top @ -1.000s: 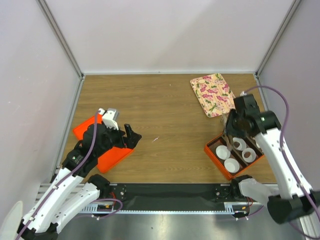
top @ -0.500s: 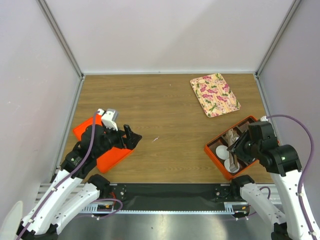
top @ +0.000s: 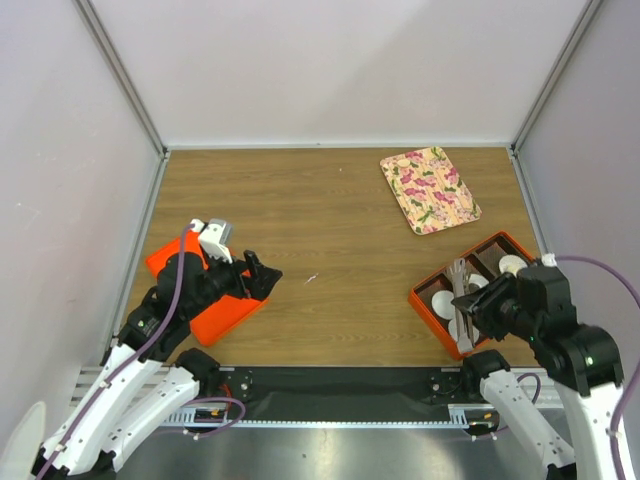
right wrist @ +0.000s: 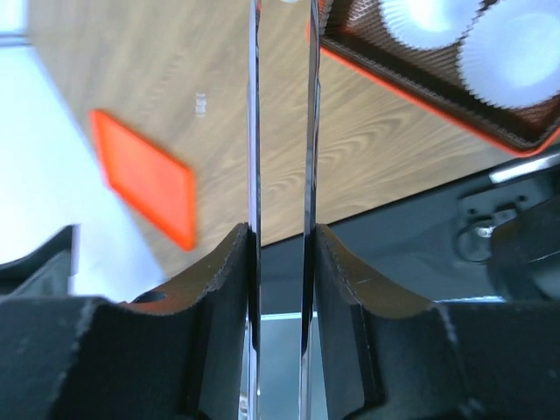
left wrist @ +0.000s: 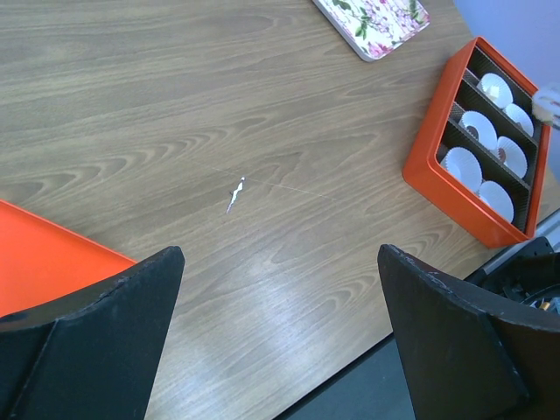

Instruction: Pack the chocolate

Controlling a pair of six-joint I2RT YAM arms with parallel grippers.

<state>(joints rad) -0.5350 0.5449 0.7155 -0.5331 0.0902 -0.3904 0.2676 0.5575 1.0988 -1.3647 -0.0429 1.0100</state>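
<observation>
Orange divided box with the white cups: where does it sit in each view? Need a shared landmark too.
Top external: orange box lower right, tongs over it.
Left wrist: orange box upper right, near the table's edge.
Right wrist: orange box top right corner, partly cut off.
Shared landmark: orange lid, lower left in top external, bottom left in left wrist, left of centre in right wrist.

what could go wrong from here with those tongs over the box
The right gripper pinches thin metal tongs that hang over the orange divided box; a low swing could flick its light white paper cups. The grip on the tongs looks narrow, so they might twist or slip.
</observation>
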